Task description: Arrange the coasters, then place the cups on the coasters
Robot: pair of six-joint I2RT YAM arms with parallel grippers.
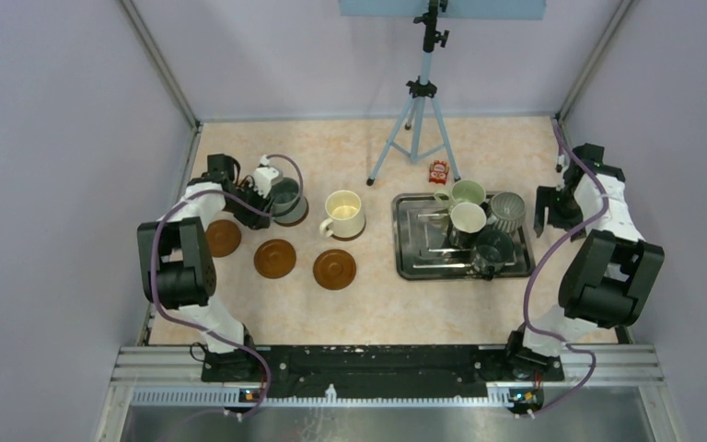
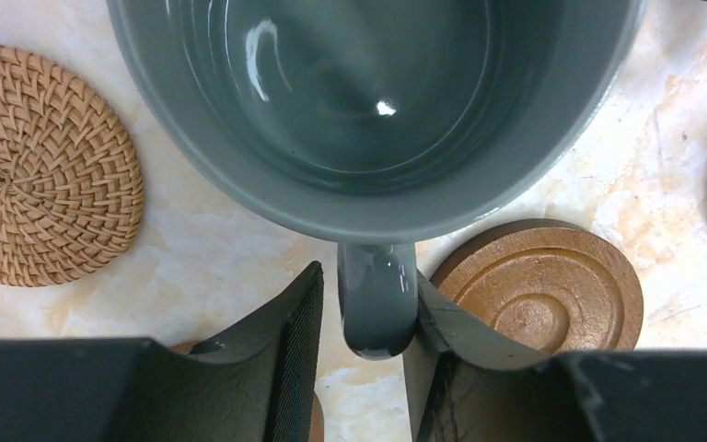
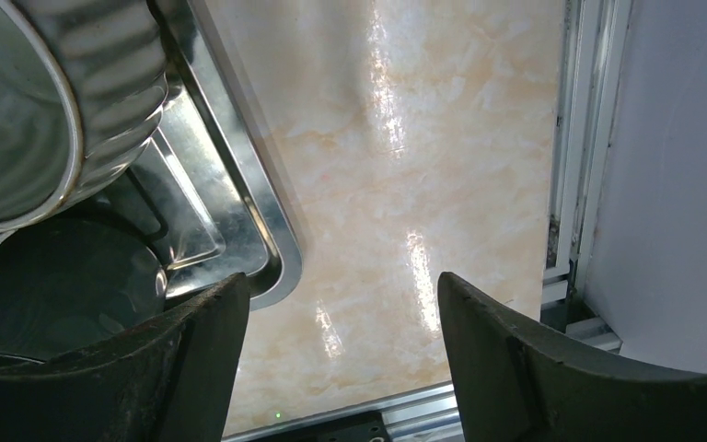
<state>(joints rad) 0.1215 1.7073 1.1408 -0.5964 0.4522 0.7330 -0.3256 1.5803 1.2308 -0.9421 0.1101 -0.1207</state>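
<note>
Top view: the left gripper (image 1: 265,195) is at the handle of the grey-blue mug (image 1: 285,197) in the upper left of the table. The cream mug (image 1: 343,214) stands just right of it. Each mug sits on a disc. Three bare coasters (image 1: 274,259) lie in a row below them. Four more mugs stand in the steel tray (image 1: 423,264) at centre right. The right gripper (image 1: 552,210) hangs just beside the tray's right edge.

Left wrist view: the fingers (image 2: 285,359) flank the mug's handle. One touches it and a sliver of table shows beside the other; whether the handle is clamped I cannot tell. A woven coaster (image 2: 46,166) lies at left, and a ringed wooden coaster (image 2: 543,285) at lower right.

Right wrist view: the jaws are spread wide and hold nothing, over bare table by the tray's corner. The ribbed grey mug (image 3: 55,92) is at upper left and the dark mug (image 3: 55,295) at lower left.
</note>
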